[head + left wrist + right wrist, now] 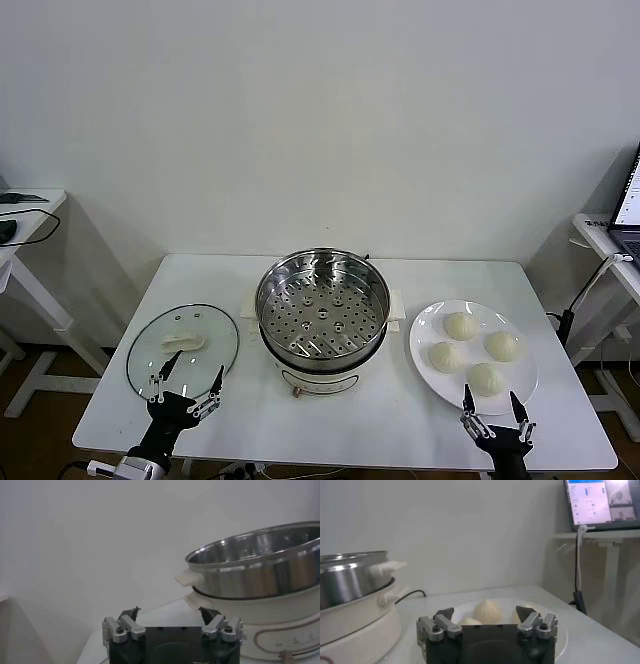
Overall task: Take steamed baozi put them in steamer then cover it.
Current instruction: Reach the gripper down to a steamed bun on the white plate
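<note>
Stainless steel marks your landmark: the steamer (pixel 322 312) stands at mid-table on its cream base, uncovered, its perforated tray bare. Four steamed baozi (pixel 478 371) (cream-white, domed) sit grouped on a white plate (pixel 428 325) just to the right of the steamer, none of them touching the pot. To the steamer's left lies the glass lid (pixel 183 349), flat on the white table (pixel 330 430), its cream handle facing up.

Your right gripper (pixel 492 406) hovers at the table's near edge, on the near side of the plate, fingers spread wide and holding nothing; the closest bun lies just beyond its fingertips, and the right wrist view shows buns framed between the two open fingers (pixel 443 614) with the steamer's side off to one flank. Your left gripper (pixel 185 382) hovers over the near rim of the lid, likewise spread wide and empty; in the left wrist view (pixel 170 615) the steamer's steel wall and side handle rise ahead of it.

Bare tabletop runs along the near edge in front of the steamer, between the two grippers. Narrow strips of table separate the steamer from the plate and from the lid. Side desks stand apart from the table, well beyond lid and plate.
</note>
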Action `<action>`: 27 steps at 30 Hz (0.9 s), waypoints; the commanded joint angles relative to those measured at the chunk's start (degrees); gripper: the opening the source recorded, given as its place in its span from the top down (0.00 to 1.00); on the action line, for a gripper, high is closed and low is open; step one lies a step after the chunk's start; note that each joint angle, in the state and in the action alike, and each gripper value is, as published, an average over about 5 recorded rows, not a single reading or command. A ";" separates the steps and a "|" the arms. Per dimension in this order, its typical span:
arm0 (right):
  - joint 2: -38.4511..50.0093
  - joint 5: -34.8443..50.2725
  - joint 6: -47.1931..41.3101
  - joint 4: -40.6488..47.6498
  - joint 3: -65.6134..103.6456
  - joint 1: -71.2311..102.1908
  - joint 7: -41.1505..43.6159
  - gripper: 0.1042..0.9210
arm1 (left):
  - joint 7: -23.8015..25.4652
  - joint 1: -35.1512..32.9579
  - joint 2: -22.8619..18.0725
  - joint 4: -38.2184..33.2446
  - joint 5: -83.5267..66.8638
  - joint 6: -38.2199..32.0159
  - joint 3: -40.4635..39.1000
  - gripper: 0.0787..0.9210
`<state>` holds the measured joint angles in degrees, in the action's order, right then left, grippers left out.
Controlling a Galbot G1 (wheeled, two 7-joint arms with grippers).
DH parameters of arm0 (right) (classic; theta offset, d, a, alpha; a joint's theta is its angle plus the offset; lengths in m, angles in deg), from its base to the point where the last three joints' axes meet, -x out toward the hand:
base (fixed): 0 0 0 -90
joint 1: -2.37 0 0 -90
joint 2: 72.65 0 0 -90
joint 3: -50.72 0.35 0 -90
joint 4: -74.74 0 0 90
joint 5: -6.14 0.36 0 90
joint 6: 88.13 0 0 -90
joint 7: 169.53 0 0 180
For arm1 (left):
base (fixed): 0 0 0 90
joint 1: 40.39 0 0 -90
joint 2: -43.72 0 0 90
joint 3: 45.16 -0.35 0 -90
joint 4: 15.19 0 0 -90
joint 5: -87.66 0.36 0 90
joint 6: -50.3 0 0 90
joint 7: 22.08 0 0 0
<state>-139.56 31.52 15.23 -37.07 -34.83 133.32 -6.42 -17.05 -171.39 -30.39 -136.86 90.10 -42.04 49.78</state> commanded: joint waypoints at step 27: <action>39.71 -0.79 -17.78 46.02 -58.34 -87.52 69.84 0.12 | -1.13 -2.37 -2.01 -2.77 1.45 -1.76 -3.39 0.12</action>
<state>-107.42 41.98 -2.02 -5.11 -68.12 73.38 30.11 -18.00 -173.53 -32.08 -139.63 91.29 -43.57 46.73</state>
